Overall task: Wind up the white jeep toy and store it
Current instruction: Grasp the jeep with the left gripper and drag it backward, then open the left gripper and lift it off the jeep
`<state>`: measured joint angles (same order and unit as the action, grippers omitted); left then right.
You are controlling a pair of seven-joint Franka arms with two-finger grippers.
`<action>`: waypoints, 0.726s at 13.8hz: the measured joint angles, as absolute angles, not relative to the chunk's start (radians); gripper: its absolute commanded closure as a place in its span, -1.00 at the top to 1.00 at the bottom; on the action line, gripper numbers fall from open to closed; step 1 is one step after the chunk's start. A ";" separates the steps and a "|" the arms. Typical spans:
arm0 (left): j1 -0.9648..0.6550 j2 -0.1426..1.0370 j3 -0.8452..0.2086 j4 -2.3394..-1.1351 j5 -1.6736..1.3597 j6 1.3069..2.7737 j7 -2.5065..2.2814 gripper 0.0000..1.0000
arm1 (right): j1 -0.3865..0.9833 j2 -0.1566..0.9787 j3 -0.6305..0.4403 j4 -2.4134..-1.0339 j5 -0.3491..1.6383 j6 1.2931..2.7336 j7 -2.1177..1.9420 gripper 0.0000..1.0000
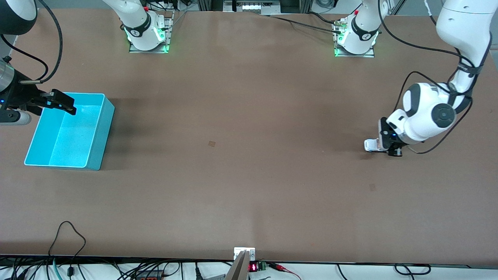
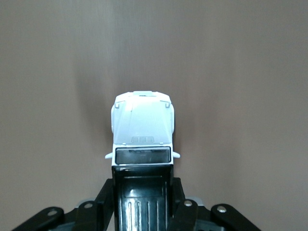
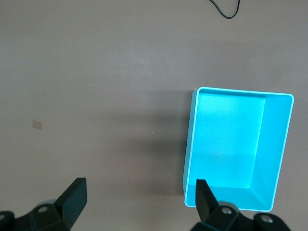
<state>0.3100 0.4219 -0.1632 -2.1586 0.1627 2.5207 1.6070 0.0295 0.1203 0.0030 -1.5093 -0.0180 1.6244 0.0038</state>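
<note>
The left arm bends down from its base to the brown matte surface (image 1: 249, 155) at its own end, wrist folded low so the left hand (image 1: 383, 146) sits at surface level. In the left wrist view its two black fingers (image 2: 107, 199) are pressed against the sides of the small white jeep toy with the black ribbed rear panel (image 2: 142, 144), pinching it at the rear; the white bonnet points away from the hand and the toy rests on the surface. The right arm waits at its end of the surface, its right hand (image 1: 58, 102) hanging over the farther rim of the open rectangular cyan plastic bin (image 1: 97, 136), black fingers (image 3: 74, 195) spread wide with nothing between them
</note>
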 measured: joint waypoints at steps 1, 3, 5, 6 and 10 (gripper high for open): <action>0.340 0.423 -0.162 -2.156 0.163 2.521 1.633 -0.66 | 0.031 0.117 0.005 -1.509 -0.018 1.626 0.004 1.00; 0.404 0.429 -0.160 -2.147 0.163 2.522 1.693 -0.66 | 0.037 0.108 0.008 -1.509 -0.018 1.626 0.004 1.00; 0.467 0.439 -0.159 -2.131 0.163 2.522 1.765 -0.66 | 0.040 0.104 0.009 -1.509 -0.018 1.626 0.005 1.00; 0.495 0.448 -0.159 -2.117 0.163 2.522 1.811 -0.66 | 0.041 0.101 0.008 -1.509 -0.018 1.626 0.005 1.00; 0.562 0.476 -0.159 -2.073 0.163 2.521 1.917 -0.54 | 0.037 0.075 -0.008 -1.503 -0.001 1.625 0.005 1.00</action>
